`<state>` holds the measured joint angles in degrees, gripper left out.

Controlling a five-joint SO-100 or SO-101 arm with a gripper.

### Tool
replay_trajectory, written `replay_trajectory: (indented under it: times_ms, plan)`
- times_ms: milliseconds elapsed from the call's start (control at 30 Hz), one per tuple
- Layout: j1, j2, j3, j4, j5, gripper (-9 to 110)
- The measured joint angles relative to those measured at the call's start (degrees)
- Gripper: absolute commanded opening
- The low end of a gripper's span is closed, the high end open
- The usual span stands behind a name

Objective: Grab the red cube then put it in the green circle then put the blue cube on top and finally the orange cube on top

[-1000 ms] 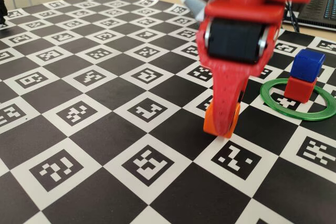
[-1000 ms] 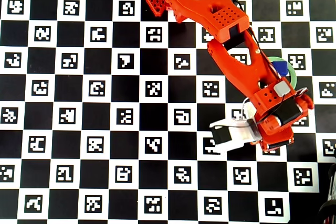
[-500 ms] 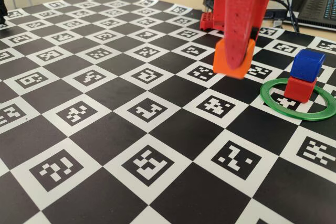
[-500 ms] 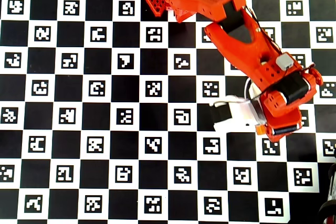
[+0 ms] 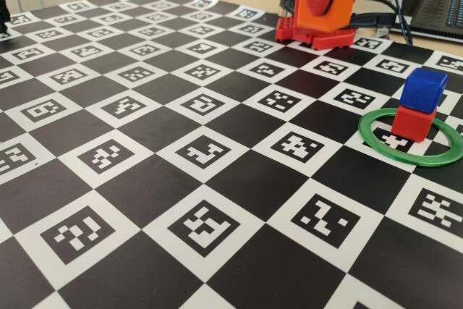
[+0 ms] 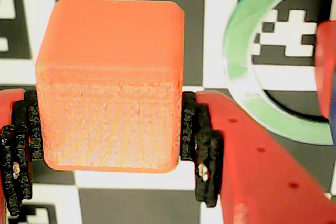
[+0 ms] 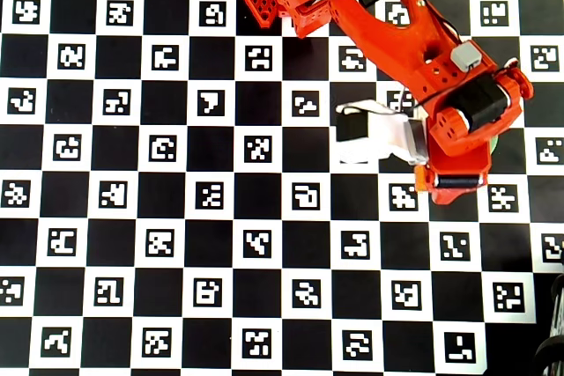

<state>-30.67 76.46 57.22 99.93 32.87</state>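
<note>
The gripper (image 6: 110, 129) is clamped on the orange cube (image 6: 110, 82), black pads pressing its two sides, and has carried it off the checkered mat (image 5: 217, 200), where it sat a second ago, high into the air. To the right in the fixed view, the blue cube (image 5: 423, 90) sits on the red cube (image 5: 414, 123) inside the green circle (image 5: 376, 142). Only the final stacking appears to remain.

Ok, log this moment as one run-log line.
claw: shut on orange cube, lifted off board | blue cube: stacked on red cube | stack: inside green circle | orange: not yet placed
</note>
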Motion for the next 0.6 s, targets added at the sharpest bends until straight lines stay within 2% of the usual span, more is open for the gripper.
replay_trajectory:
  times_ms: [300, 600]
  plan:
    - [-6.3, 11.4, 8.8, 0.0, 5.2, 11]
    - [-11.8, 12.6, 8.9, 0.0, 7.9, 11]
